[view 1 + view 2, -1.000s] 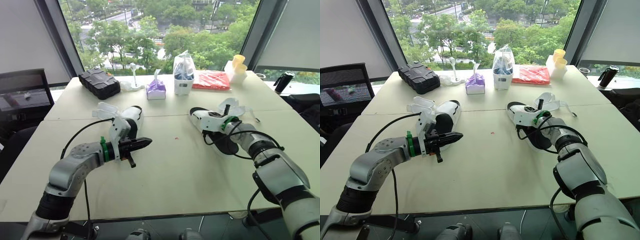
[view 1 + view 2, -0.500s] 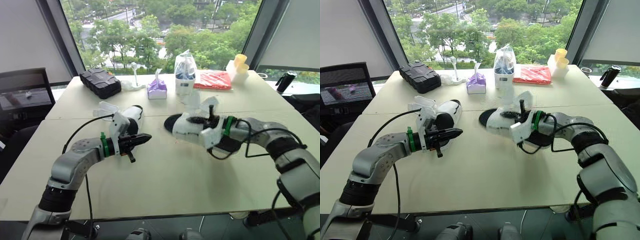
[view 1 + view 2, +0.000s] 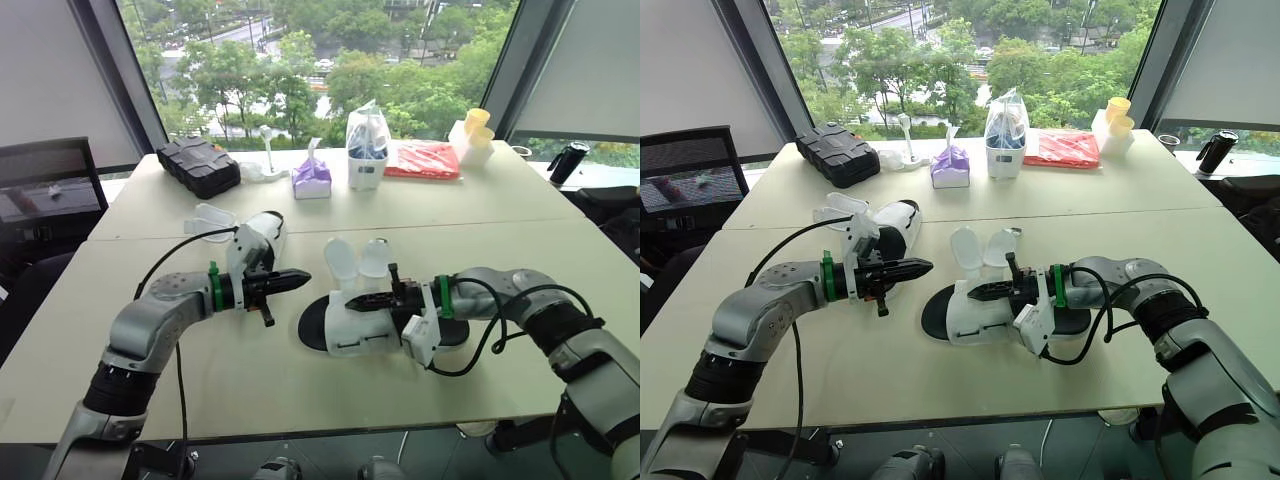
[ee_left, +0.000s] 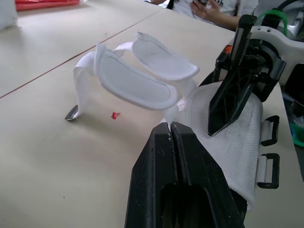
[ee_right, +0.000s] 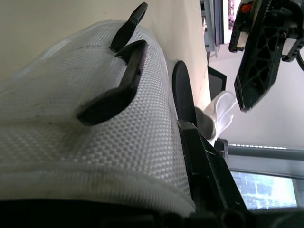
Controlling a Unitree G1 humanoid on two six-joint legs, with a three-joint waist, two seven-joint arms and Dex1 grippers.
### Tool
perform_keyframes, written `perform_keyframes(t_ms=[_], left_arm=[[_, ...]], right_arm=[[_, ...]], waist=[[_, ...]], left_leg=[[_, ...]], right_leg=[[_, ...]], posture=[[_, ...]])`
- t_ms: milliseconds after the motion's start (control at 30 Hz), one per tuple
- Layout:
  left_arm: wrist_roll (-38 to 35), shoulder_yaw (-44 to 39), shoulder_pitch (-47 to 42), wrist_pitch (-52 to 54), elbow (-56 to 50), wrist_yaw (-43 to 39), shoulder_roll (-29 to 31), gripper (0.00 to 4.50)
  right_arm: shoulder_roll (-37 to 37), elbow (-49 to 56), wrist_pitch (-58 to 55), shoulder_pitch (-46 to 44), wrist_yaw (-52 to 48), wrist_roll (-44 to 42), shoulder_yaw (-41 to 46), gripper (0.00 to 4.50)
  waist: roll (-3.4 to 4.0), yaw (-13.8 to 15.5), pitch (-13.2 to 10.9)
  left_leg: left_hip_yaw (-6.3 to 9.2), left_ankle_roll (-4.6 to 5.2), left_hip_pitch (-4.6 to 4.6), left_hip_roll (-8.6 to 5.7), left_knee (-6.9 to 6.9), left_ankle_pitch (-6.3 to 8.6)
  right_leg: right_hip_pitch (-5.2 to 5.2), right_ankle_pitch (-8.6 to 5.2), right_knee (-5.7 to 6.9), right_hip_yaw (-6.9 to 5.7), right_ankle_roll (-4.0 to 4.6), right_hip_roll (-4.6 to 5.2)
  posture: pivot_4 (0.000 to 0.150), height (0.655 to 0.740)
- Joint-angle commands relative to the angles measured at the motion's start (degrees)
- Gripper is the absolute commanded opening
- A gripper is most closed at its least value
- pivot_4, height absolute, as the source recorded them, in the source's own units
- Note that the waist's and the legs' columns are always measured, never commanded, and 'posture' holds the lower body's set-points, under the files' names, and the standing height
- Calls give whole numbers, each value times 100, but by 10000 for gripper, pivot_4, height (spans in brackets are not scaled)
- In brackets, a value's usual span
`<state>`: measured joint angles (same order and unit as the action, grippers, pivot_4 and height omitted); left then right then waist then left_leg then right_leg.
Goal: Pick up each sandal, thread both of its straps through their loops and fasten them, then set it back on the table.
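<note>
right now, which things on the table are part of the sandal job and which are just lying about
Job: white mesh sandal held in the right gripper; second sandal beside the left gripper.
Lying about: black case, purple pouch, clear bag, red packet, yellow cups, black bottle.

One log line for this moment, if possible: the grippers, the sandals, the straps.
right gripper: shut on sandal | straps: open, unthreaded | left gripper: shut, tip near straps | second sandal: on table
</note>
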<state>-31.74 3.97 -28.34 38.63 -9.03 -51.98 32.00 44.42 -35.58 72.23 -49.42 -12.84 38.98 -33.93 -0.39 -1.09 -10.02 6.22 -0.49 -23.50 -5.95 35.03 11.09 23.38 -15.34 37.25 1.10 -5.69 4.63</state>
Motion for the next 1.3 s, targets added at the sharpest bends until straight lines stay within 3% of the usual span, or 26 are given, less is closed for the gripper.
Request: perform_keyframes(t_ms=[33, 233, 333, 567, 667, 867, 1300], left_arm=[[112, 205, 193, -101, -364, -296, 241, 0], [627, 497, 522, -638, -361, -577, 587, 0], [761, 532, 617, -802, -372, -653, 655, 0], [863, 503, 720, -915, -420, -696, 687, 0], [804, 506, 502, -755, -334, -757, 666, 0], [715, 489, 258, -738, 7, -1009, 630, 0], [1118, 1009, 247, -1033, 381, -1361, 435, 0]], right_arm=[[-81, 127, 54, 25, -112, -306, 216, 507], [-196, 228, -46, 109, -503, -571, 195, 507], [-221, 232, -175, 157, -914, -1010, 97, 10699], [-42, 662, -1627, 323, -2896, -2589, -2, 44497], [625, 1817, -3687, 665, -4304, -3858, 337, 44497], [1245, 3337, -6092, 1228, -5229, -4782, 1108, 44497], [1149, 4774, -8352, 2261, -5226, -5338, 2261, 44497]], waist=[[0, 2, 0], [0, 10, 0], [0, 10, 0], [0, 21, 0], [0, 59, -1], [1, 47, -1], [1, 50, -2]], left_leg=[[0, -2, 0, 0, 0, -1], [0, 5, 1, 0, 2, 3], [0, 6, 1, 1, 2, 3], [2, 9, 2, 4, 6, 5], [6, 15, 3, 6, 8, 9], [8, 20, 2, 6, 10, 13], [-1, 26, -6, 6, 12, 18]], right_leg=[[0, 0, 0, 1, 0, 1], [-1, 0, 1, 1, 2, 0], [-2, -1, 0, 1, 3, 2], [-7, -1, -1, 0, 3, 8], [-10, -1, -3, -2, 3, 12], [-15, -11, -8, -9, 19, 20], [-9, -8, -17, -15, 13, 35]], posture=[[1500, 7400], [1500, 7400], [1500, 7400], [1500, 7400], [1500, 7400], [1500, 7400], [1500, 7400]])
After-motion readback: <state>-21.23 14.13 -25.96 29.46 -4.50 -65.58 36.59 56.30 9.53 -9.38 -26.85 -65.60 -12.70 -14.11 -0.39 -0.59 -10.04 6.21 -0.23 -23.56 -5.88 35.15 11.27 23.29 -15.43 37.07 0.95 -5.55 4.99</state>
